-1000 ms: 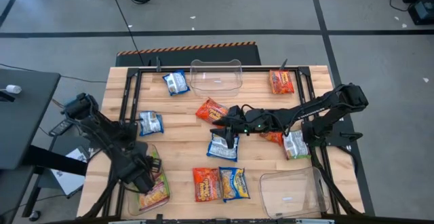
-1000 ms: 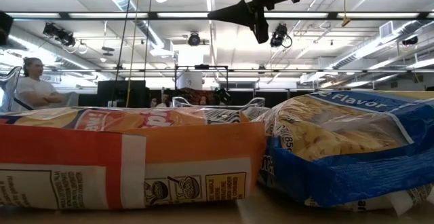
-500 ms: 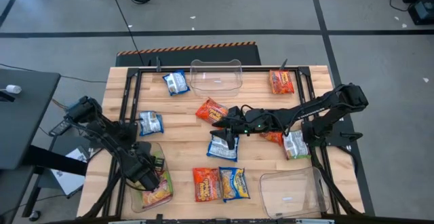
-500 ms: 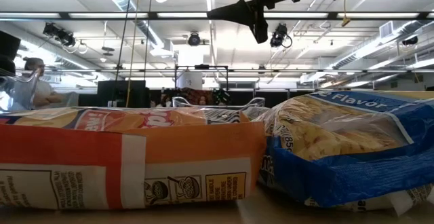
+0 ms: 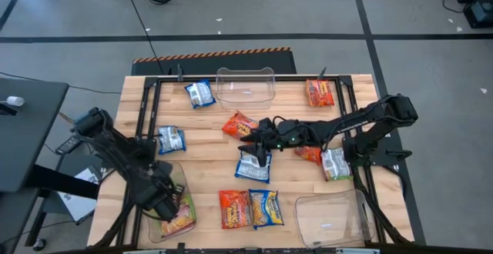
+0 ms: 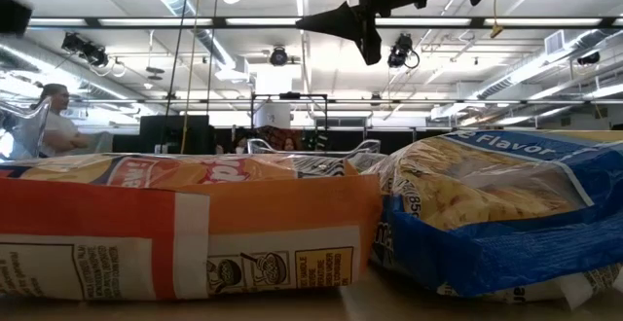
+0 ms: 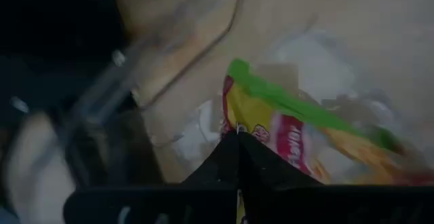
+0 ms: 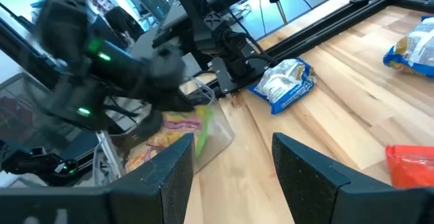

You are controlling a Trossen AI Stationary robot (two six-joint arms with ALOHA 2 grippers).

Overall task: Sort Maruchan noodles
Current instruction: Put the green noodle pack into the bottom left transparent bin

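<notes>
Quick look at where things stand. The landmark here is the blue-white packet [image 5: 253, 165] lying mid-table, just in front of the right gripper [image 5: 262, 148].

The right gripper hovers directly above that packet's far edge with its fingers spread apart and nothing between them; the right wrist view shows the two dark fingers wide and empty. The packet's long axis runs roughly from the far side of the table toward the near side, so the fingers look like they'd close along its length. That arm is clearly the nearer one to it, my guess is it's the next pick.

The left gripper [image 5: 171, 206] is well off to the left of the blue-white packet, down in the clear bin [image 5: 179, 174] at the near-left corner. Its fingers are pinched together, tips meeting over the green-pink-yellow packet [image 7: 298, 125] in the bin; I can't tell if they've actually got hold of any wrapper.

Other Maruchan noodles nearby: a red-orange packet [image 5: 239, 124] just beyond the blue-white one, and a red-orange [image 5: 233, 208] plus blue-yellow [image 5: 266, 208] pair nearer the front edge.
</notes>
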